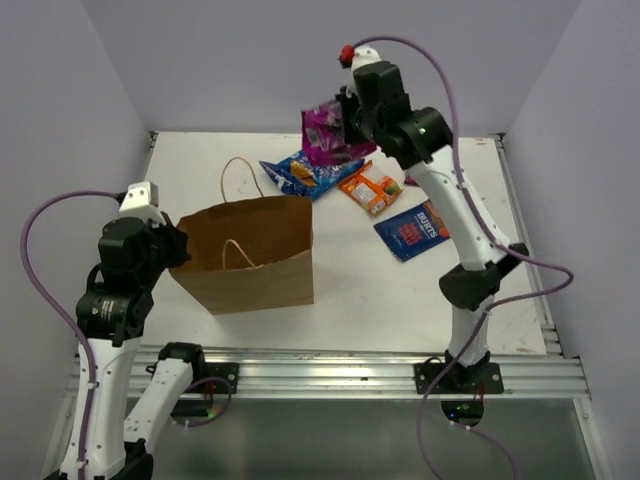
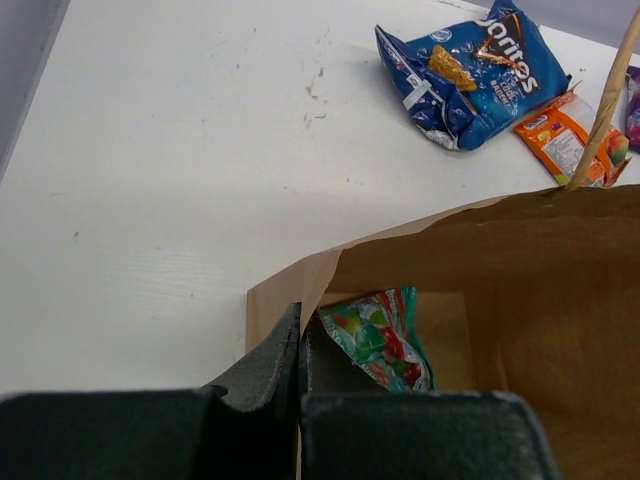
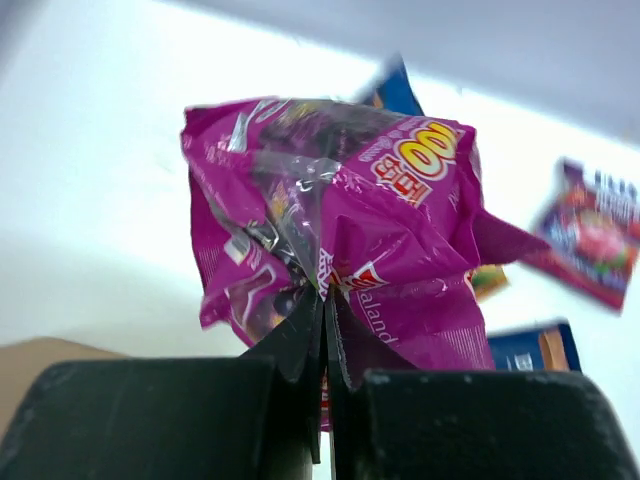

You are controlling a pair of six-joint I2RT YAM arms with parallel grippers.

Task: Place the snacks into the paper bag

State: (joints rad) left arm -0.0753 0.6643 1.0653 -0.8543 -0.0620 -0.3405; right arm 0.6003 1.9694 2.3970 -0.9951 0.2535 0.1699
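Right gripper [image 3: 322,300] was pinched tight on the crumpled edge of the pink-magenta packet [image 3: 340,220], which hung in the air off the white table [image 1: 380,290]. Left gripper [image 2: 298,322] was closed on the left rim of the brown paper bag [image 1: 250,255], which stood upright with its mouth open near the table's front left. A teal-green packet [image 2: 378,340] lay on the bag's floor. On the table beyond the bag lay the blue Doritos bag [image 1: 298,175], with the orange packet [image 1: 368,188] just to its right and the dark blue packet with a red label [image 1: 412,230] further right and nearer. A purple packet [image 3: 590,245] lay flat close by.
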